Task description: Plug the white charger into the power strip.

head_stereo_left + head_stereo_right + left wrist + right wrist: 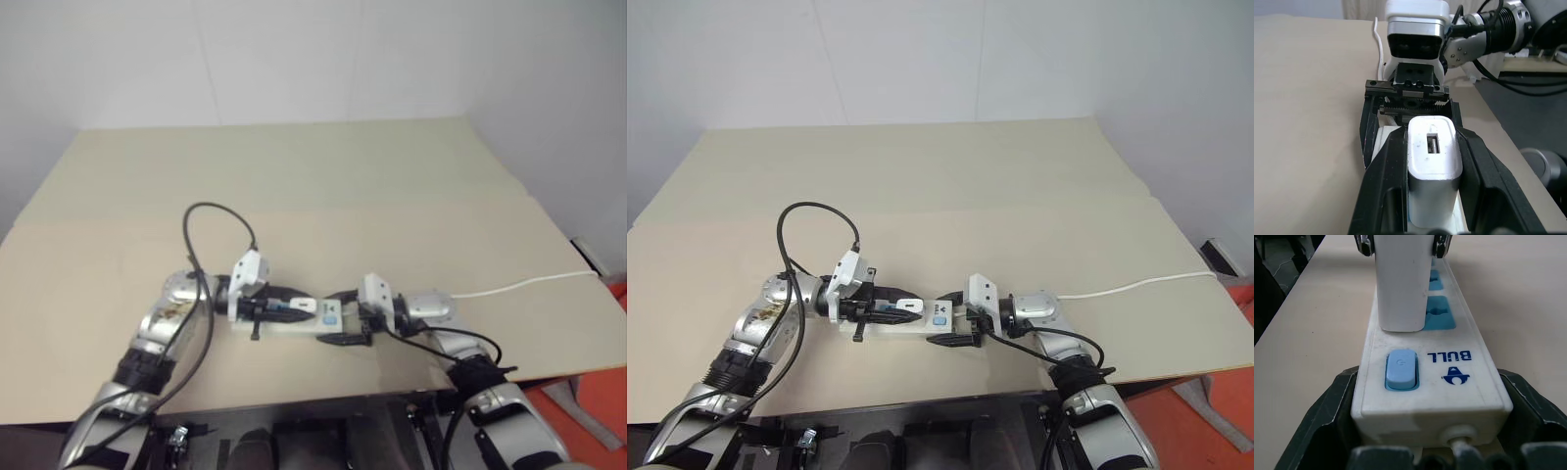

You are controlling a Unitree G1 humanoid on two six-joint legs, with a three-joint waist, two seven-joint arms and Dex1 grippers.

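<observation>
Charger: the white charger (1432, 169) sat clamped between the two black fingers of the left pincer (1431, 196), its USB face towards that wrist camera, standing over the power strip (1432, 382).
Strip: it lay near the front edge of the counter (323, 186), its switch end squeezed between the right pincer's (1432, 431) fingers; blue switch (1399, 369) nearest that wrist, outlets running away, thin cord (519, 285) trailing off to the robot's right.
Seating: the charger's base met the strip at the outlet next to the switch; whether the prongs were fully home was hard to tell.
Handling, charger: probably light, rigid, smooth-sided, so liable to slip or tilt under a push; best held on its flat sides, low, as it was.
Handling, strip: stiff and light, likely to slide on the counter unless braced at an end.
Risk: an off-square push could jam the prongs.
</observation>
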